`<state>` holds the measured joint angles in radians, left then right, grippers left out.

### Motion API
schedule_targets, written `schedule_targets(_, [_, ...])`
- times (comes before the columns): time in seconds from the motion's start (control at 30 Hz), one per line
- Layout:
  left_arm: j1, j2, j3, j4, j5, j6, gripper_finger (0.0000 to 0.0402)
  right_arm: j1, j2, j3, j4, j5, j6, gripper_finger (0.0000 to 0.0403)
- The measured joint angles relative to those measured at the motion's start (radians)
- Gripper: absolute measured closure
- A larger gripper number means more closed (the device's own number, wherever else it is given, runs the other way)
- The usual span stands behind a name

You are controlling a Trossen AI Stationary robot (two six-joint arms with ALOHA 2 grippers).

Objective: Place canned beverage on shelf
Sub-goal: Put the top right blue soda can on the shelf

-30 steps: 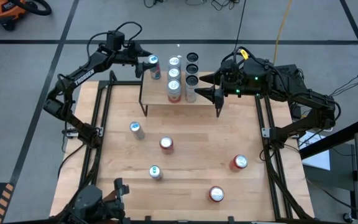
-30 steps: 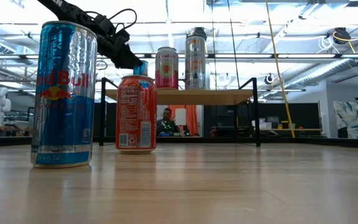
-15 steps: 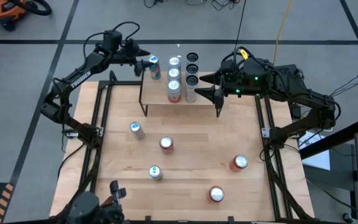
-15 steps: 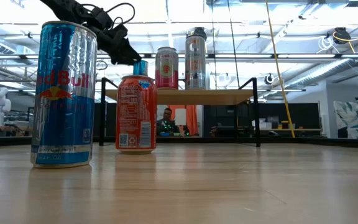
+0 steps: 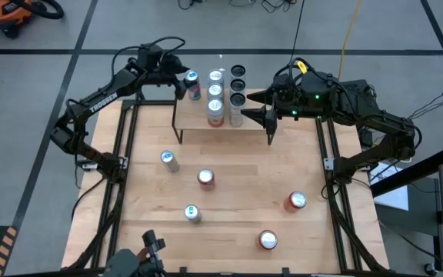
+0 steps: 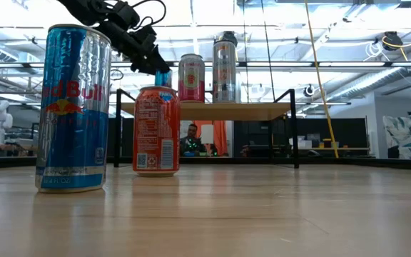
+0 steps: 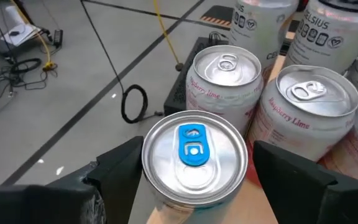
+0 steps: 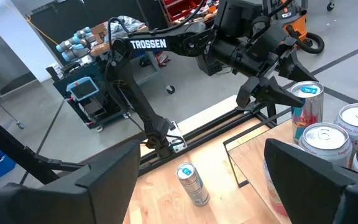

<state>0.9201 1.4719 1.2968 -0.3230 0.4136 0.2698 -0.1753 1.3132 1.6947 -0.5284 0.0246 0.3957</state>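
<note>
The shelf (image 5: 198,119) stands at the table's far side with several cans in two rows on it. A slim blue can with a blue tab (image 7: 194,155) stands upright on its base at the shelf's far left corner (image 5: 192,83). My left gripper (image 5: 181,77) is open, slanting down from the far left. Its fingers stand on either side of this can's top, and a gap shows beside one finger (image 7: 291,177). My right gripper (image 5: 254,106) hovers open over the shelf's right end, pointing left, with nothing between its fingers.
Several loose cans stand on the tabletop: a slim one (image 5: 168,160), red-topped ones (image 5: 205,178) (image 5: 296,201) (image 5: 268,240) and a green-tabbed one (image 5: 192,213). Pink cans (image 7: 225,81) crowd close beside the blue-tab can. Black frame rails (image 5: 125,154) line the table's sides.
My left gripper first drew back a little toward the far left. It then swung toward the table's right, closer about the blue-tab can, and rolled at the wrist. Its opening looks the same. The can has stayed upright in its place on the shelf.
</note>
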Motion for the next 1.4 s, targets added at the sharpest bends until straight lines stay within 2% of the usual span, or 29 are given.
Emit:
schedule_targets(0.53, [0.043,0.0,0.0,0.002,0.126,0.077,0.0106,0.0,0.0,0.0,0.0,-0.029,0.004,0.008])
schedule_targets(0.9, [0.056,0.001,0.0,-0.003,0.163,0.087,0.0162,0.0,0.0,0.0,0.0,-0.032,0.007,0.008])
schedule_targets(1.4, [0.083,0.002,0.0,-0.004,0.205,0.111,0.0167,0.0,0.0,0.0,-0.001,-0.056,0.012,0.008])
